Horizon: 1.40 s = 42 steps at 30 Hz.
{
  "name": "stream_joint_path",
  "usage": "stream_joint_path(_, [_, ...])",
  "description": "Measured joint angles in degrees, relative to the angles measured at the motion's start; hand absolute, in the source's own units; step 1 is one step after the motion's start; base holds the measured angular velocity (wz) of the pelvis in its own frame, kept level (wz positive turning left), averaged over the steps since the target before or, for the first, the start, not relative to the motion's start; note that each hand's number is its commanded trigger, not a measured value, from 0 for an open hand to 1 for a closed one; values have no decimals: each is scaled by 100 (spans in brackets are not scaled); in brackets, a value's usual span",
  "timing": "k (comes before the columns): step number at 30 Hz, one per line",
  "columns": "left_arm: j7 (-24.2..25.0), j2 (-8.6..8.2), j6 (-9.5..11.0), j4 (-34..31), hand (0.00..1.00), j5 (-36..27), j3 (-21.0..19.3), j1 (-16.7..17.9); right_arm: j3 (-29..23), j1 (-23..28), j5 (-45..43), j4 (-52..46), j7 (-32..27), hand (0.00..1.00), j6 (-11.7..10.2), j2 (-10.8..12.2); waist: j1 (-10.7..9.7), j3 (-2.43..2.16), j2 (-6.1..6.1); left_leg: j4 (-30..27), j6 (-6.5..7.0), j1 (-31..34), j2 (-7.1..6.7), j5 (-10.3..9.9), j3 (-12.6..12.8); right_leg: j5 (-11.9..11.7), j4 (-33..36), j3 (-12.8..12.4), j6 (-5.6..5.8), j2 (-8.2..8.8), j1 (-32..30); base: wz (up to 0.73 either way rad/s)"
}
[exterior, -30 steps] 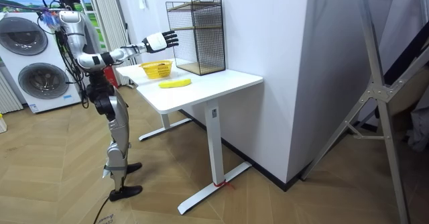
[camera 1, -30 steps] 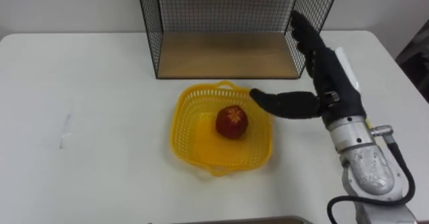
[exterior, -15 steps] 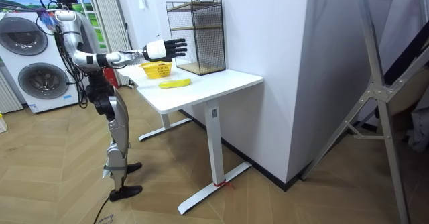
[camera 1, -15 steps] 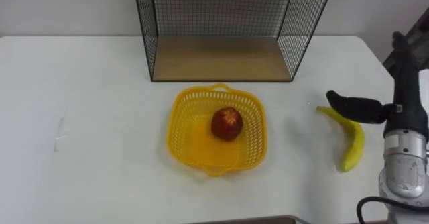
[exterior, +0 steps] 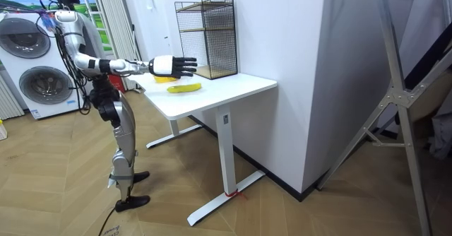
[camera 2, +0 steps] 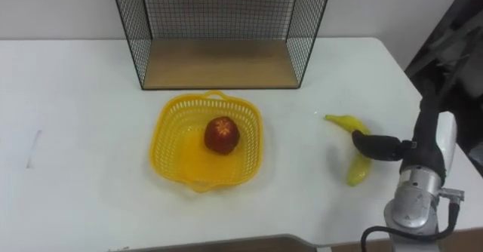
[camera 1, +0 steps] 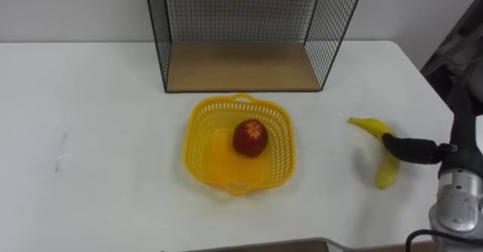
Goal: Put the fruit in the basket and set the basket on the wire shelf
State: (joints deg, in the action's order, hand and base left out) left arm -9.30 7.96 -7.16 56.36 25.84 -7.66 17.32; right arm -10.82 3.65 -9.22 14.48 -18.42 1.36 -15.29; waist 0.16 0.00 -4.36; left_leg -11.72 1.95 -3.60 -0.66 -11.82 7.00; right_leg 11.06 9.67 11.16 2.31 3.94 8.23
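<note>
Banana [camera 1: 386,169] lies on the bench [camera 1: 98,109], well to the right of the yellow basket [camera 1: 195,140]. The basket already holds the apple [camera 1: 250,137] and sits just before the wire shelf [camera 1: 241,65]. The right hand [camera 1: 411,149] hovers above the banana, fingers straight and holding nothing, thumb stretched across it, apparently lining up a grasp.

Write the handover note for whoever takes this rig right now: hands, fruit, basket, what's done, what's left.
Right hand: open, thumb out, over the banana at the right side of the table; I cannot tell whether they touch.
The red fruit lies in the yellow basket, which sits on the table in front of the wire shelf.
Done: red fruit in the basket.
Left: banana into the basket, then the basket onto the wire shelf.
</note>
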Motion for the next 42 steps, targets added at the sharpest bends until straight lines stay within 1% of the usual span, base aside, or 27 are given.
stream_joint_path(4, [11,1,-10,-80,0,1,-13,1,0,-23,3,251,130,0,10,-1,10,2,8,4,0,11,-1,0,-3,0,0,7,0,1,22,0])
stream_joint_path(6, [88,3,-46,-82,0,11,-14,3,3,-61,-1,398,242,0,113,-3,18,2,17,3,0,-4,-3,0,-2,0,0,8,0,1,34,0])
stream_joint_path(7, [111,2,-55,-81,0,12,-14,6,10,-100,-11,489,269,0,119,-9,16,2,18,3,0,-8,-4,0,-2,0,-1,4,0,1,37,0])
stream_joint_path(9, [144,0,-103,-81,0,12,-11,5,69,-219,-16,867,474,0,135,-84,34,3,10,-8,0,-15,-4,1,-2,0,0,0,0,2,38,0])
stream_joint_path(11, [144,0,-138,-78,0,5,-10,26,99,-309,0,1099,612,0,152,-103,38,3,6,-4,0,-17,-3,1,-2,0,3,-3,0,2,39,0])
stream_joint_path(14, [144,5,-185,-80,0,9,-12,37,107,-365,2,1231,819,0,236,-246,36,4,-23,11,1,-6,-2,1,-5,0,3,-7,0,2,41,0])
stream_joint_path(15, [144,7,-202,-80,0,9,-13,36,117,-380,1,1266,900,0,244,-261,41,3,-43,9,0,-11,-2,1,-9,0,4,-6,0,2,51,0])
stream_joint_path(16, [144,11,-211,-80,0,11,-13,31,122,-397,-4,1302,938,0,242,-262,42,3,-55,6,0,-15,-2,1,-12,0,4,-6,0,1,56,0])
stream_joint_path(18, [146,51,-228,-114,0,13,-16,35,119,-553,-55,1553,1035,0,240,-263,36,22,-96,-10,0,-15,0,1,-18,0,3,-12,0,-1,62,0])
stream_joint_path(19, [146,65,-228,-118,0,13,-16,33,118,-587,-60,1627,1061,0,240,-264,37,18,-116,-13,0,-14,0,1,-19,0,3,-12,0,-2,63,0])
stream_joint_path(20, [146,86,-231,-118,0,16,-15,27,124,-602,-66,1708,1120,0,244,-264,44,0,-150,-17,0,-11,0,1,-21,0,3,-10,0,-2,64,0])
stream_joint_path(21, [146,94,-235,-118,0,16,-15,25,138,-606,-75,1754,1144,0,239,-263,53,-5,-159,-19,0,-11,-1,1,-27,-1,4,-5,-1,-2,69,4])
stream_joint_path(23, [147,105,-257,-116,0,16,-16,17,163,-693,-130,1909,1241,0,238,-264,49,0,-196,-60,6,-4,-6,-4,-72,-5,6,8,-8,0,69,10])
stream_joint_path(28, [151,106,-282,-117,0,98,-59,-21,169,-757,-217,2119,1545,0,227,-331,63,-5,-183,-193,8,66,2,-29,-137,-13,4,57,-20,-8,76,6])
stream_joint_path(29, [151,108,-287,-117,0,106,-71,-43,164,-798,-231,2202,1599,44,223,-339,59,-8,-179,-221,7,81,3,-30,-160,-17,6,67,-27,-11,84,7])
stream_joint_path(30, [151,109,-287,-116,0,113,-70,-49,169,-851,-239,2329,1633,64,207,-368,63,-10,-174,-255,7,92,4,-30,-174,-21,7,76,-34,-14,91,7])
stream_joint_path(31, [152,108,-287,-115,0,125,-68,-50,169,-873,-247,2387,1660,90,191,-385,64,-11,-173,-273,7,94,4,-30,-178,-23,8,85,-36,-14,94,5])
stream_joint_path(32, [158,109,-287,-115,0,135,-69,-50,169,-938,-294,2528,1688,100,162,-419,99,-11,-173,-301,8,94,5,-29,-190,-27,10,110,-44,-15,102,4])
stream_joint_path(34, [182,110,-286,-115,0,135,-69,-65,156,-987,-465,2672,1702,100,161,-463,149,-11,-173,-330,9,97,2,-29,-212,-36,11,125,-48,-14,122,7])
stream_joint_path(36, [245,122,-302,-113,0,138,-74,-71,148,-1058,-679,2920,1771,100,175,-581,190,-13,-169,-398,16,103,4,-57,-267,-44,8,157,-46,-20,188,12])
stream_joint_path(39, [271,125,-337,-114,0,173,-109,-94,105,-1119,-1015,2967,1770,100,188,-604,239,-17,-164,-417,-13,115,8,-75,-282,-47,11,169,-51,-24,186,2])
stream_joint_path(41, [273,156,-357,-115,0,253,-111,-177,116,-1090,-1424,2999,1767,100,211,-733,341,-20,-158,-448,-16,124,13,-75,-304,-49,13,196,-56,-33,186,4])
stream_joint_path(42, [272,169,-358,-115,0,253,-111,-193,132,-1093,-1446,3016,1777,100,235,-762,363,-20,-158,-448,-18,121,13,-73,-308,-51,13,203,-58,-35,186,4])
